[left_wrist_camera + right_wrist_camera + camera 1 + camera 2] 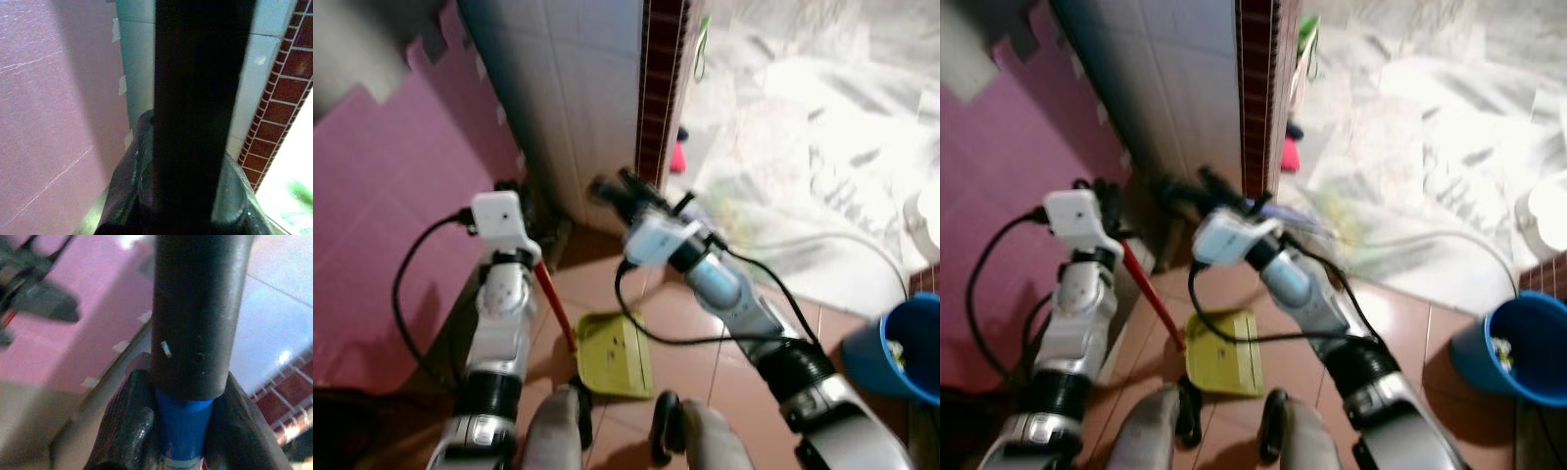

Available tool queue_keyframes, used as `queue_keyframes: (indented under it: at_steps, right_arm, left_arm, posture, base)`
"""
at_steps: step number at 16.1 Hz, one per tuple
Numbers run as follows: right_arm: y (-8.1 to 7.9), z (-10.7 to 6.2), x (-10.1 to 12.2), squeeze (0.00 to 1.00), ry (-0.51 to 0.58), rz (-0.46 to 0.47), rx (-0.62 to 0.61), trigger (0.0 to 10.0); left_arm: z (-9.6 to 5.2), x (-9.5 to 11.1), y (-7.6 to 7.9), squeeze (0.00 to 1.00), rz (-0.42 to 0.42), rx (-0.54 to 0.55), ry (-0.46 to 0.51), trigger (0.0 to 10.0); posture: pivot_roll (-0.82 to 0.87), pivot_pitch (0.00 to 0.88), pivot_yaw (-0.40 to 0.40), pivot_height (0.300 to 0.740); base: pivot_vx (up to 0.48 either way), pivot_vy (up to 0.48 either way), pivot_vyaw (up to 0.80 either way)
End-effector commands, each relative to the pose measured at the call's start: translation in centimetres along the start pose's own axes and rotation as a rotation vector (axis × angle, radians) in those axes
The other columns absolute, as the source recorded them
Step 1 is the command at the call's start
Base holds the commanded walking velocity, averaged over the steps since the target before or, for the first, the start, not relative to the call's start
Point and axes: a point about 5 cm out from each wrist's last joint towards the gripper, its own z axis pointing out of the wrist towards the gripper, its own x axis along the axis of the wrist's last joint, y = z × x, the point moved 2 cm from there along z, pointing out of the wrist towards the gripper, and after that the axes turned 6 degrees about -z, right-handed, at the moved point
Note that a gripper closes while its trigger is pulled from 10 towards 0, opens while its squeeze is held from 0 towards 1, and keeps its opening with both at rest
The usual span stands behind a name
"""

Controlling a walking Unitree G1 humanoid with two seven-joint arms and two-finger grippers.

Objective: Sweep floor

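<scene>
Terracotta floor tiles (pixel 695 362) meet a pale tiled wall corner edged with a dark red brick strip (pixel 656 88), and a pink wall stands to the robot's left. One yellow-green plastic dustpan (pixel 615 354) lies flat on the tiles just ahead of the robot's feet, between the two arms. Its red stick handle (pixel 554 305) rises slantwise toward the left tool (pixel 514 211), whose black fingers (pixel 124 191) are clamped on a dark shaft in the left wrist view. The right tool (pixel 622 191) sits higher, beside the wall corner; its fingers (pixel 124 426) are closed round a black grip with a blue shaft below it (pixel 183 431), judged to be the broom handle. The broom head cannot be made out. One blue plastic bucket (pixel 901 348) stands well apart on the robot's right. The pan lies below and between both tools, nearer the left arm, its long axis running away from the robot, so the coming stroke should draw toward the pan's mouth.
</scene>
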Motion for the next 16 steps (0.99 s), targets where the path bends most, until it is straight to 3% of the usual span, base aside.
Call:
queue_keyframes:
  at_steps: [1, 2, 4, 6, 7, 8, 9, 12, 14, 16]
  right_arm:
    - [0.2, 0.7, 1.6, 0.00, 0.092, -0.029, 0.003, 10.0]
    - [0.0, 0.6, 1.5, 0.00, 0.084, -0.013, 0.005, 10.0]
    - [-0.8, 0.1, 0.3, 0.00, -0.005, 0.149, -0.008, 10.0]
    - [-2.6, -0.9, -2.0, 0.00, -0.183, 0.537, -0.046, 10.0]
    - [-3.4, -1.3, -2.6, 0.00, -0.227, 0.665, -0.042, 10.0]
    - [-3.7, -1.6, -2.8, 0.00, -0.250, 0.730, -0.041, 10.0]
    - [-3.5, -2.0, -3.1, 0.00, -0.259, 0.837, -0.064, 10.0]
    - [-0.5, -2.0, -3.3, 0.00, -0.238, 0.946, -0.162, 10.0]
    - [1.6, -1.4, -2.5, 0.00, -0.192, 1.072, -0.173, 10.0]
    - [3.0, -1.0, -1.8, 0.00, -0.152, 1.113, -0.163, 10.0]
  left_arm:
    - [-0.9, -0.9, -0.2, 0.00, 0.025, 0.006, -0.059, 10.0]
    - [-1.0, -1.0, -0.2, 0.00, 0.024, 0.006, -0.065, 10.0]
    - [-1.4, -0.8, 0.1, 0.00, 0.022, 0.004, -0.084, 10.0]
    - [-1.5, -0.8, 0.3, 0.00, 0.022, 0.000, -0.103, 10.0]
    - [-1.4, -0.8, 0.3, 0.00, 0.026, 0.000, -0.109, 10.0]
    - [-1.3, -0.8, 0.2, 0.00, 0.028, 0.001, -0.112, 10.0]
    - [-0.9, -0.9, 0.1, 0.00, 0.031, 0.003, -0.120, 10.0]
    - [0.0, -0.7, 0.0, 0.00, 0.014, 0.019, -0.118, 10.0]
    - [0.5, -1.1, 0.4, 0.00, 0.010, 0.012, -0.126, 10.0]
    - [0.7, -1.3, 0.9, 0.00, 0.004, 0.002, -0.127, 10.0]
  posture:
    - [0.07, 0.372, 0.032, 0.740]
    - [0.07, 0.374, 0.032, 0.740]
    - [0.08, 0.382, 0.027, 0.740]
    - [0.07, 0.374, 0.019, 0.740]
    - [0.07, 0.370, 0.018, 0.740]
    - [0.06, 0.365, 0.015, 0.740]
    - [0.05, 0.344, 0.008, 0.740]
    - [0.02, 0.307, -0.006, 0.740]
    - [-0.02, 0.279, -0.016, 0.740]
    - [-0.04, 0.261, -0.021, 0.740]
  base:
    - [0.000, 0.000, 0.00]
    - [0.000, 0.000, 0.00]
    - [0.000, 0.000, 0.00]
    - [0.000, 0.000, 0.00]
    - [0.000, 0.000, 0.00]
    - [0.000, 0.000, 0.00]
    - [0.000, 0.000, 0.00]
    - [0.000, 0.000, 0.00]
    - [0.000, 0.000, 0.00]
    - [0.000, 0.000, 0.00]
